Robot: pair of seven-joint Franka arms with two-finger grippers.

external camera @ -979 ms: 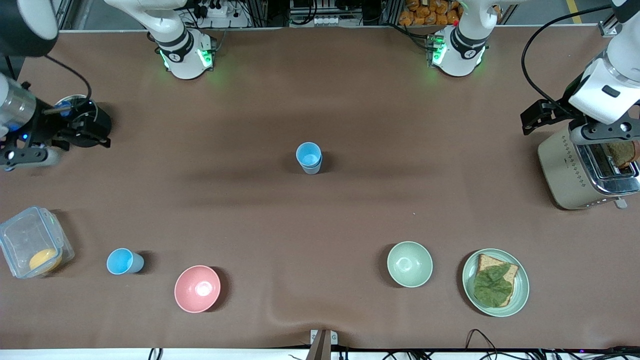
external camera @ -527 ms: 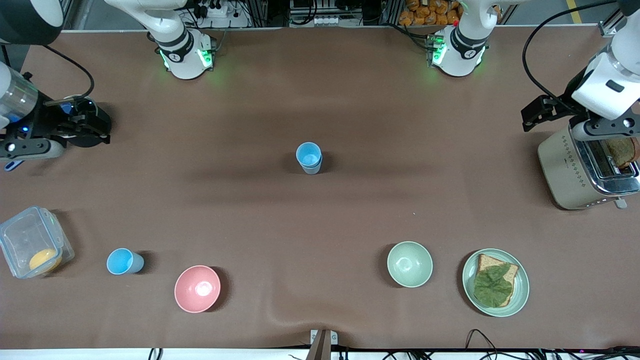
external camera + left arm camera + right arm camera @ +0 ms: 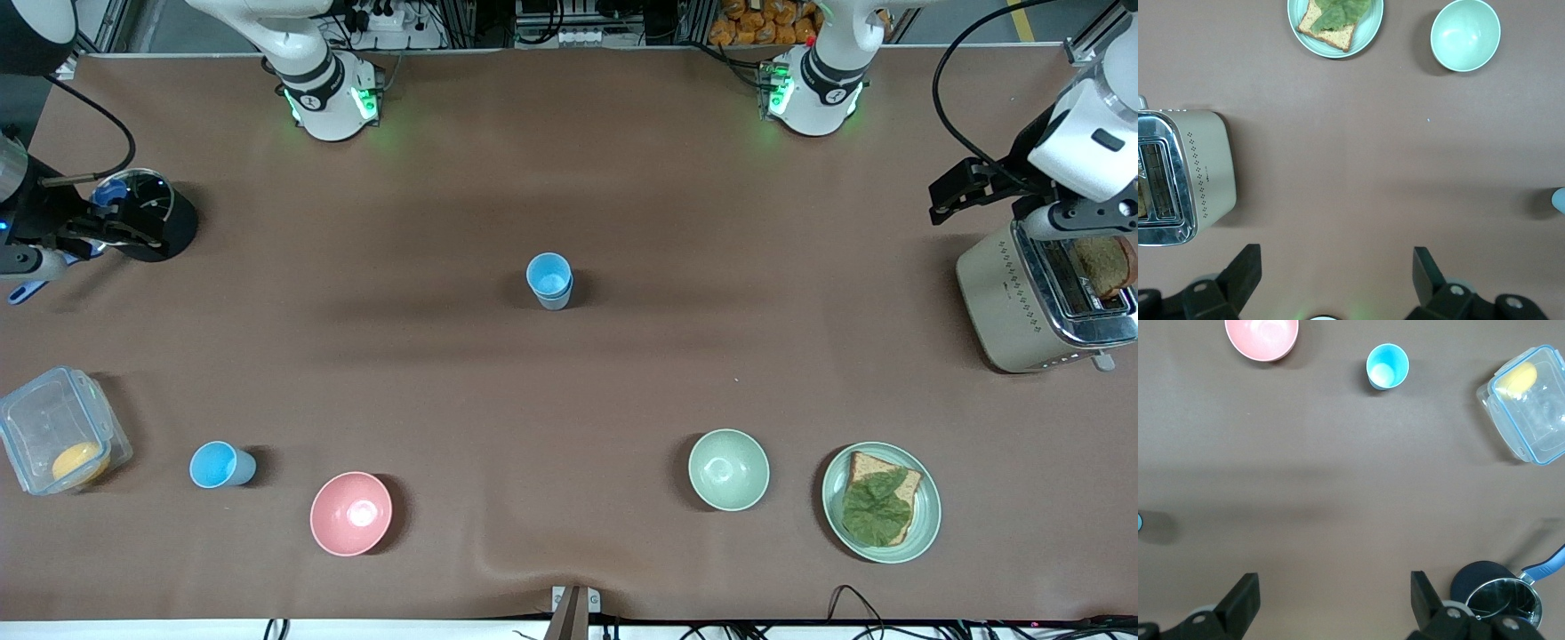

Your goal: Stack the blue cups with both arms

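A bright sky-blue cup sits nested in a duller grey-blue cup (image 3: pixel 549 281) at the middle of the table; its edge shows in the left wrist view (image 3: pixel 1559 200). A second sky-blue cup (image 3: pixel 220 465) stands alone nearer the front camera, toward the right arm's end, and also shows in the right wrist view (image 3: pixel 1387 367). My right gripper (image 3: pixel 124 233) is open and empty, up over the dark pot at the right arm's end (image 3: pixel 1333 593). My left gripper (image 3: pixel 958 191) is open and empty, up beside the toaster at the left arm's end (image 3: pixel 1336 267).
A pink bowl (image 3: pixel 350 513) stands beside the lone cup. A pale green bowl (image 3: pixel 728 469) and a plate with toast and lettuce (image 3: pixel 925 524) stand near the front edge. A toaster (image 3: pixel 1000 293), a clear lidded box (image 3: pixel 53 418) and a dark pot (image 3: pixel 169 227) stand at the table's ends.
Both hands have drawn a little farther out toward their own ends of the table and risen. The cups have not moved.
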